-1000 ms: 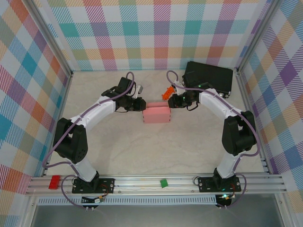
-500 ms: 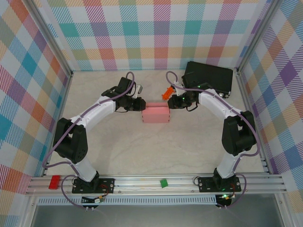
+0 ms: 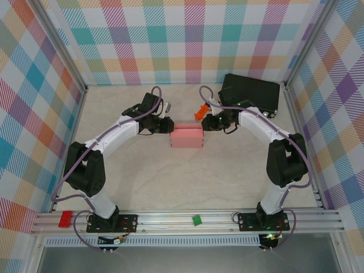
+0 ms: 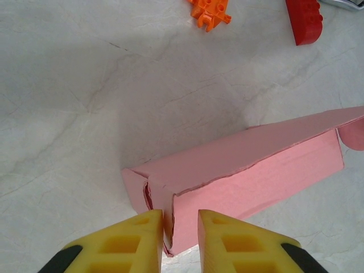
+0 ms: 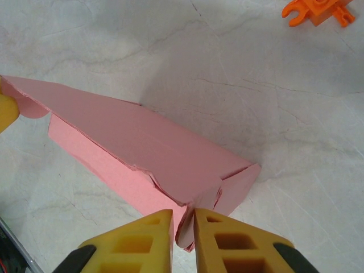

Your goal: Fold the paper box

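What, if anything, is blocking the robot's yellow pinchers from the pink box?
Nothing visible is in the way. The left gripper and the right gripper each have an end flap of the paper box between their fingers. The orange toy and the red block lie beyond the box, off to the side.

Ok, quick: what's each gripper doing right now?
Left gripper: closing on the paper box at one end.
Right gripper: closing on the paper box at the opposite end.
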